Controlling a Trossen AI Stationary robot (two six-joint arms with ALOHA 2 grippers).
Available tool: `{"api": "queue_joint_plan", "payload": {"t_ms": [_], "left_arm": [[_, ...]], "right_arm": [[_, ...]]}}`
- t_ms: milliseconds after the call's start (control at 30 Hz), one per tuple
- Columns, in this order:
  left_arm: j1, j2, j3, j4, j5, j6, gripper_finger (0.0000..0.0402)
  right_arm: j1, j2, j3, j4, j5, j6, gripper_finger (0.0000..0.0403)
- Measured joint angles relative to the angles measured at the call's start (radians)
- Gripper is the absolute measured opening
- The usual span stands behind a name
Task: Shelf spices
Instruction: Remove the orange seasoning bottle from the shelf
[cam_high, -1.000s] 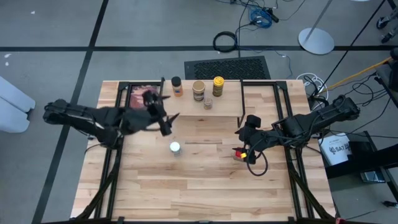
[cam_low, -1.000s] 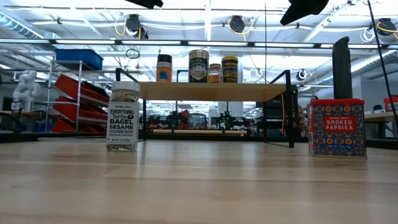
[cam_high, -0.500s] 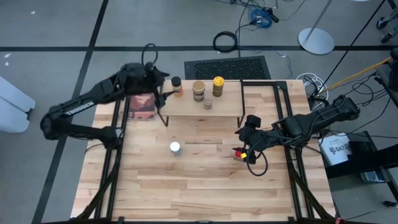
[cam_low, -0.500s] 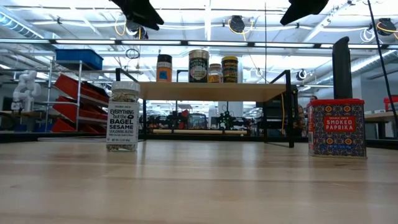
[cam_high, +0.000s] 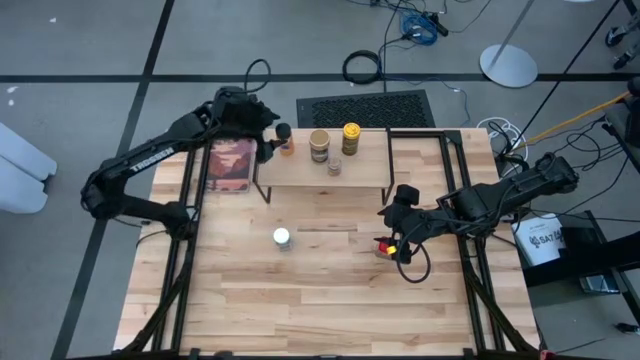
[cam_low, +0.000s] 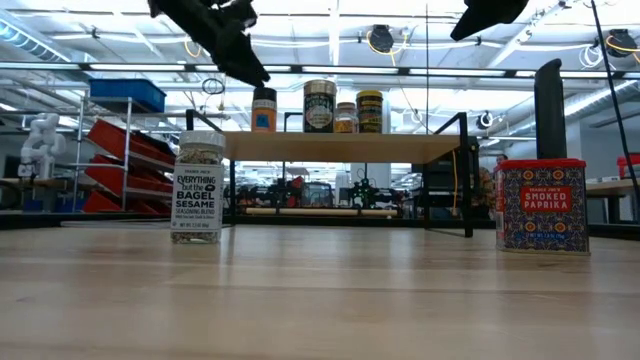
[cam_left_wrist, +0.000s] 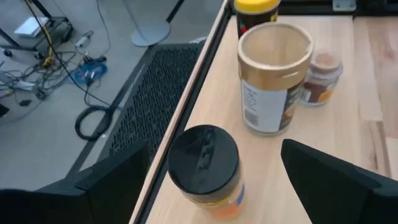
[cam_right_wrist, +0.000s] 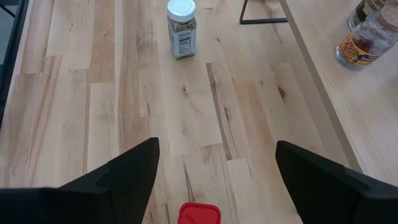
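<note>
Landmark: the shelf (cam_high: 325, 172), a narrow light-wood plank on black legs at the far middle of the table (cam_high: 250, 300).

Left of the shelf: flat reddish picture (cam_high: 230, 165), lying on the table just off the shelf's left end. The left arm reaches over it.

Shelf, left end: left gripper (cam_high: 268, 135) hangs above and just beside the dark-lidded orange jar (cam_high: 285, 138), apart from it. Jaws wide, holding nothing; in the left wrist view the jar (cam_left_wrist: 205, 169) sits between the two spread fingers (cam_left_wrist: 115, 180).

Shelf, going right from that jar: tan jar (cam_high: 319, 145), then the small grey-lidded jar (cam_high: 334, 165) nearer the shelf's front edge, then the yellow-lidded jar (cam_high: 351, 137). All four upright on the plank.

In front of the shelf, on the table: white-lidded jar (cam_high: 282, 238), upright, labelled bagel sesame in the low view (cam_low: 197, 187), well apart from the shelf's front legs.

In front of the shelf's right end: red box (cam_high: 384, 247), upright on the table. Right gripper (cam_high: 398, 238) is above it, jaws wide, nothing held; right wrist view shows the box top (cam_right_wrist: 199, 213) between the spread fingers (cam_right_wrist: 124, 171), below them.
</note>
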Motion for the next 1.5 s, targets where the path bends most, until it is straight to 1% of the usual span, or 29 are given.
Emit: {"api": "queue_joint_plan", "payload": {"t_ms": [267, 433, 600, 767, 967, 1067, 1167, 1333, 1433, 1500], "left_arm": [[0.021, 0.055, 0.000, 0.021, 0.002, 0.017, 0.0373], [0.039, 0.071, 0.000, 0.020, 0.051, 0.019, 0.0373], [0.050, 0.090, 0.000, 0.018, 0.065, 0.025, 0.0364], [0.050, 0.111, 0.000, 0.018, 0.065, 0.033, 0.0328], [0.049, 0.112, -0.001, 0.021, 0.065, 0.043, 0.0267], [0.049, 0.105, -0.001, 0.016, 0.065, 0.023, 0.0237], [0.046, 0.095, -0.001, 0.014, 0.086, 0.012, 0.0217], [0.025, 0.058, -0.001, -0.004, 0.109, -0.060, 0.0215], [-0.003, 0.017, -0.002, -0.027, 0.133, -0.101, 0.0217], [-0.030, -0.016, -0.002, -0.031, 0.155, -0.136, 0.0218]], "right_arm": [[0.000, 0.000, 0.000, 0.000, 0.000, 0.000, 0.0311], [0.000, 0.000, 0.000, 0.000, 0.002, -0.004, 0.0311], [0.000, 0.000, 0.000, 0.000, 0.024, -0.013, 0.0311], [0.000, 0.000, 0.000, 0.000, 0.024, -0.012, 0.0311], [0.000, 0.000, 0.000, 0.000, 0.025, -0.011, 0.0311], [0.000, 0.000, 0.000, 0.002, 0.031, -0.010, 0.0311], [0.000, 0.000, 0.000, 0.016, 0.082, -0.011, 0.0311], [-0.001, 0.001, -0.001, 0.080, 0.225, -0.025, 0.0311], [-0.007, 0.001, -0.001, 0.170, 0.282, -0.088, 0.0311], [-0.019, 0.001, -0.001, 0.253, 0.285, -0.147, 0.0311]]}}
